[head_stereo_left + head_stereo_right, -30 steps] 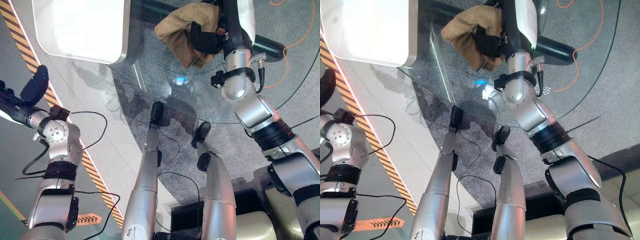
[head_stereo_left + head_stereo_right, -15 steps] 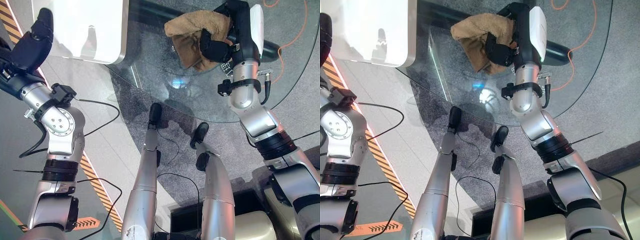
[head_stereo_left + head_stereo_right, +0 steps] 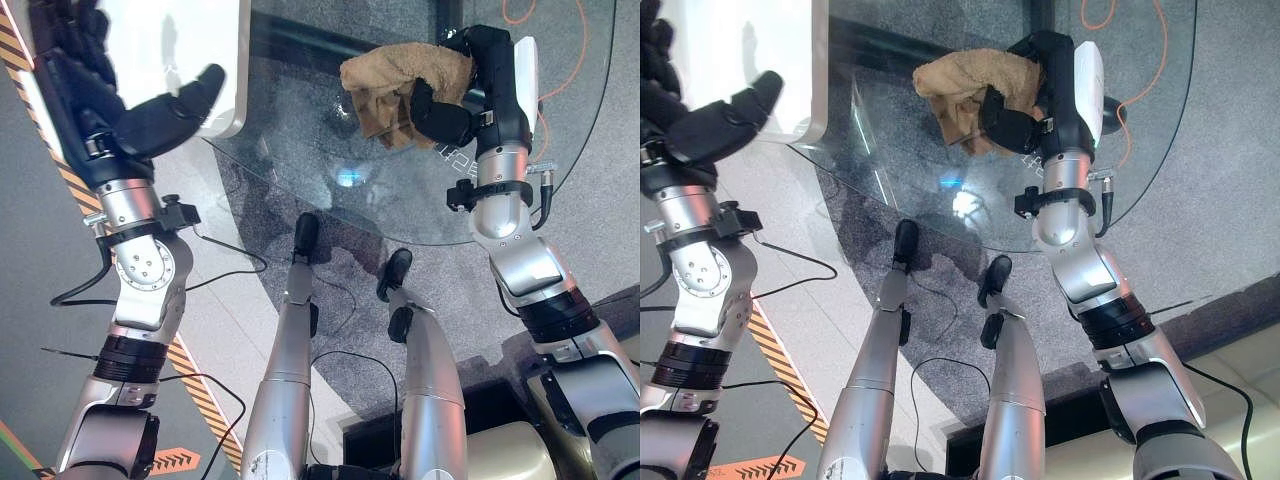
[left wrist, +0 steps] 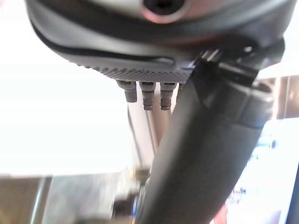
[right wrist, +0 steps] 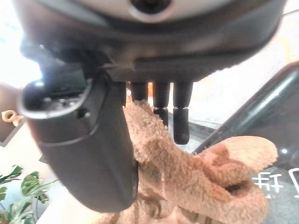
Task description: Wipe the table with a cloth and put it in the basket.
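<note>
A tan terry cloth (image 3: 385,80) lies bunched on the round glass table (image 3: 300,140), at its far side. My right hand (image 3: 465,85) is over the cloth's right part, with the thumb (image 5: 84,140) and fingers (image 5: 180,116) pinching a fold of the cloth (image 5: 196,182). A white basket (image 3: 228,50) with rounded corners stands at the table's far left. My left hand (image 3: 110,110) is raised in front of it, open, with the fingers spread and the thumb pointing right; it holds nothing.
A dark bar (image 3: 300,40) runs under the glass behind the cloth. An orange cable (image 3: 545,100) lies on the grey carpet to the right. Yellow-and-black striped tape (image 3: 195,375) crosses the floor on the left.
My left arm has swung up and inward, so its hand now hangs before the basket. The right hand has drawn the cloth a little to the right.
</note>
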